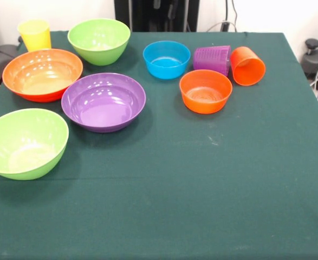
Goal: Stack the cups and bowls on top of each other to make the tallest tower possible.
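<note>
Left frame edge clips the near lime green bowl; purple cup and orange cup lie tipped, upper right; jaws out of view.

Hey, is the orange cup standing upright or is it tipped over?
Tipped over. The orange cup lies on its side beside the purple cup, its open mouth facing the camera.
</note>
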`<state>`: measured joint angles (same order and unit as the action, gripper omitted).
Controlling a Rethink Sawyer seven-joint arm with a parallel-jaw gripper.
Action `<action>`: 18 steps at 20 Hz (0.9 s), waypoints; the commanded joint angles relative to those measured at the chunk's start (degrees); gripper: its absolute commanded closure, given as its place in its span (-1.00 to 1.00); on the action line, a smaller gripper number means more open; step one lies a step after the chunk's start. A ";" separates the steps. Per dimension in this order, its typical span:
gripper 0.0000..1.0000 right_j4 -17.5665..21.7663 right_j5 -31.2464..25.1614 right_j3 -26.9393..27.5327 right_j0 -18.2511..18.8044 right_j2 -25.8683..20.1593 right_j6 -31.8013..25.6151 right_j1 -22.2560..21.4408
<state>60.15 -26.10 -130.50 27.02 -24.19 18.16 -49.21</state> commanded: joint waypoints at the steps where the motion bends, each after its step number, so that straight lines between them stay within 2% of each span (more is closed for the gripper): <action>1: -1.00 -2.09 -3.55 4.75 -2.38 -2.50 6.69 2.89; 9: -1.00 -2.21 -3.67 6.44 -3.34 -2.95 5.56 4.45; 18: -1.00 -2.28 -3.14 6.21 -2.88 -2.77 5.11 4.02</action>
<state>59.12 -26.11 -128.50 24.78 -24.19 18.16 -49.01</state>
